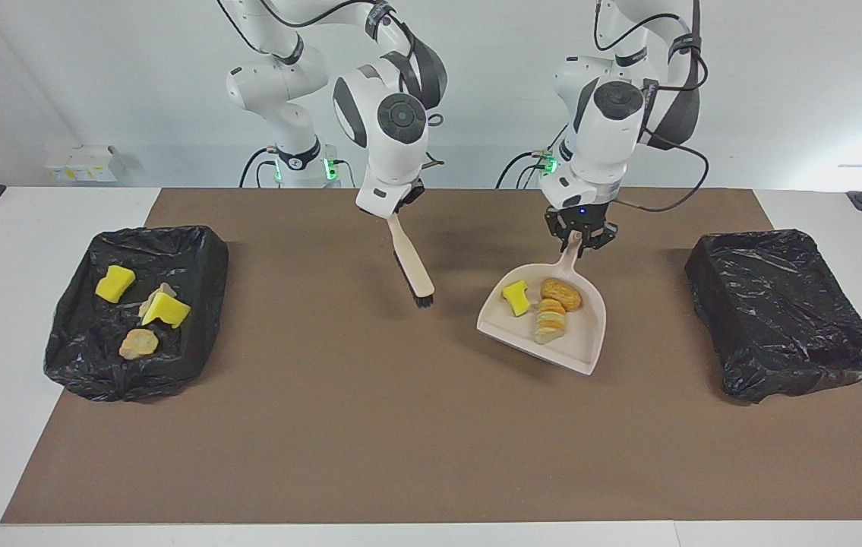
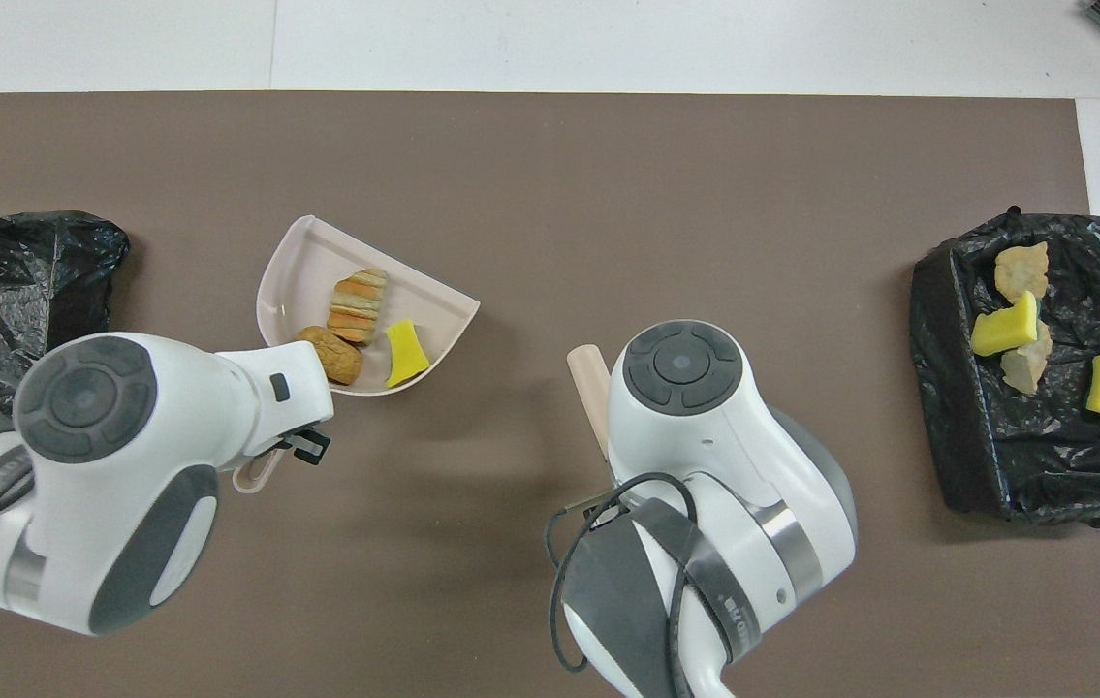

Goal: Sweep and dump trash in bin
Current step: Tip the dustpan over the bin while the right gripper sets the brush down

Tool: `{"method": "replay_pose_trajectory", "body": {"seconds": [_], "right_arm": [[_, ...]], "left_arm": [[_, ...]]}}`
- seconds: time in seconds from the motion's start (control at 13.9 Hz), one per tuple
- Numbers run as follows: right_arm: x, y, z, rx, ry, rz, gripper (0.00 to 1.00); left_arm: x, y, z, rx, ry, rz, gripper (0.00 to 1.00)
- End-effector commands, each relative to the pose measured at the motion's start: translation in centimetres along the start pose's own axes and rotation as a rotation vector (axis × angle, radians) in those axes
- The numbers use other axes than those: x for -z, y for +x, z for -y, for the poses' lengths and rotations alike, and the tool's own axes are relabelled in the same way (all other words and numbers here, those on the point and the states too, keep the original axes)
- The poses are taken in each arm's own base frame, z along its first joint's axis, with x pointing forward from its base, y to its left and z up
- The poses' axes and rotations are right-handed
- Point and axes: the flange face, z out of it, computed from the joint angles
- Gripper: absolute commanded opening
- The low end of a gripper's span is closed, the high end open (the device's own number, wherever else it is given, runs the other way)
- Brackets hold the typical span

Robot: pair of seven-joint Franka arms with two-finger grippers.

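My left gripper (image 1: 579, 239) is shut on the handle of the pale pink dustpan (image 1: 579, 353), holding it over the mat toward the left arm's end. In the pan lie three pieces of trash: a yellow sponge bit (image 1: 516, 297), a brown bread lump (image 1: 561, 293) and a striped bread piece (image 1: 550, 320). My right gripper (image 1: 393, 215) is shut on the brush (image 1: 412, 267), which hangs bristles-down over the mat's middle, apart from the pan. In the overhead view the dustpan (image 2: 302, 247) and the brush handle (image 2: 588, 380) show, and so do the left gripper's fingers, while the right gripper is mostly hidden under its wrist.
A black-lined bin (image 1: 780, 311) stands at the left arm's end, with nothing showing inside. A second black-lined bin (image 1: 195, 258) at the right arm's end holds several trash scraps, among them a yellow sponge bit (image 1: 115, 282) and a tan lump (image 1: 138, 343).
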Motion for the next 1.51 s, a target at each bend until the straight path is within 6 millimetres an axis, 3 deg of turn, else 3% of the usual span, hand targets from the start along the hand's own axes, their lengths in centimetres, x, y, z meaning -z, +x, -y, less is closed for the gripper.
{"method": "replay_pose_trajectory", "body": {"seconds": [0.0, 0.14, 0.36, 0.5, 0.65, 0.79, 1.01, 1.08, 1.22, 1.44], "right_arm": [[-2.0, -3.0, 2.3, -0.090, 0.039, -0.038, 0.00], [-3.6, -4.2, 6.3, -0.127, 0.023, -0.053, 0.00], [-6.0, -6.3, 9.7, -0.187, 0.064, -0.055, 0.00], [-8.5, -7.2, 11.9, -0.211, 0.067, -0.088, 0.00], [-10.4, -7.2, 12.8, -0.243, 0.085, -0.112, 0.00], [-11.2, -7.1, 13.4, -0.253, 0.094, -0.105, 0.00], [-11.4, -6.7, 13.2, -0.271, 0.107, -0.094, 0.00], [-11.4, -6.4, 13.1, -0.275, 0.109, -0.089, 0.11], [-11.1, -5.9, 12.6, -0.280, 0.110, -0.081, 1.00], [-8.7, -5.1, 12.1, -0.292, 0.127, -0.087, 1.00]], "left_arm": [[4.7, -0.5, 4.9, 0.104, -0.010, 0.021, 0.00], [6.5, -1.2, 8.7, 0.174, -0.014, 0.034, 0.00], [8.4, -2.4, 13.7, 0.263, -0.007, -0.002, 0.00], [9.1, -2.7, 16.3, 0.301, -0.005, -0.014, 0.00], [9.6, -3.9, 19.2, 0.352, 0.001, -0.025, 0.00], [9.5, -5.9, 22.4, 0.283, 0.002, -0.019, 0.00], [9.1, -10.9, 29.0, 0.169, 0.013, -0.007, 0.00], [8.9, -12.6, 30.9, 0.121, 0.017, -0.003, 0.00], [8.7, -15.9, 34.5, 0.015, 0.049, 0.011, 0.00], [7.8, -19.6, 38.7, -0.201, 0.132, 0.114, 0.00]]}}
